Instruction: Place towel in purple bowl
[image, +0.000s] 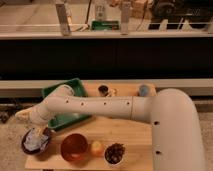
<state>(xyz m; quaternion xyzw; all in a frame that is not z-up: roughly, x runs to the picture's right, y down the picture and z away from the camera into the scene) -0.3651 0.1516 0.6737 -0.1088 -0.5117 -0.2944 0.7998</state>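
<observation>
Premises: a robot test area in an indoor, office-like hall, not a home. Evidence: a small wooden desk (131, 138) laid with sample items (green tray (78, 86), red bowl (74, 147), purple bowl (24, 149)), set before a dark barrier topped by a rail on metal posts (63, 19), with open floor beyond. The claw (34, 134) hangs over the purple bowl at the desk's front left corner.
</observation>
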